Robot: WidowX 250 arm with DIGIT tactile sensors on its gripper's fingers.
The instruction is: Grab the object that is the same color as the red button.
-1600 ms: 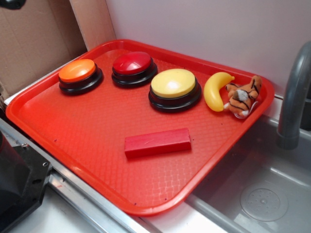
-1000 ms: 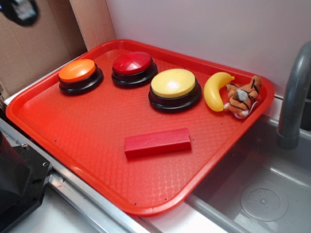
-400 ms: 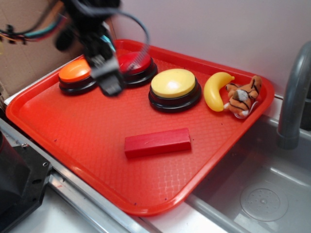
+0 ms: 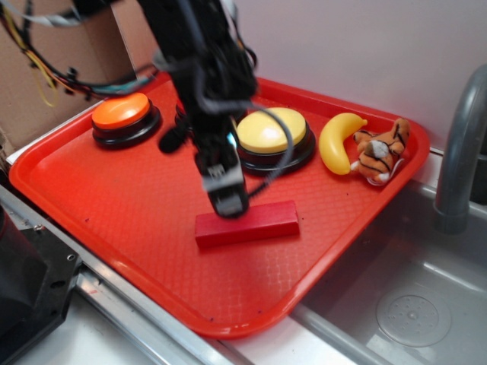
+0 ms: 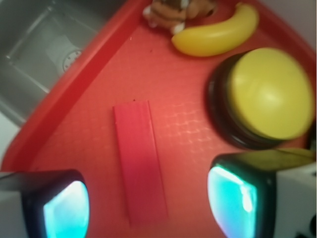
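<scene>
Red block [image 5: 140, 161] flat on tray [image 4: 137, 205], between spread fingers of open pincer [image 5: 148, 203].

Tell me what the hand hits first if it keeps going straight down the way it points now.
Most likely the red block: in the wrist view it lies between the open fingers of the hand, nothing in between. The height left is hard to judge.

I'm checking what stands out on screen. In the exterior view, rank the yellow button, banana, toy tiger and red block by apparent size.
1. Yellow button, though the arm hides part.
2. Red block, partly covered by the gripper.
3. Banana and toy tiger: too alike to rank.
</scene>
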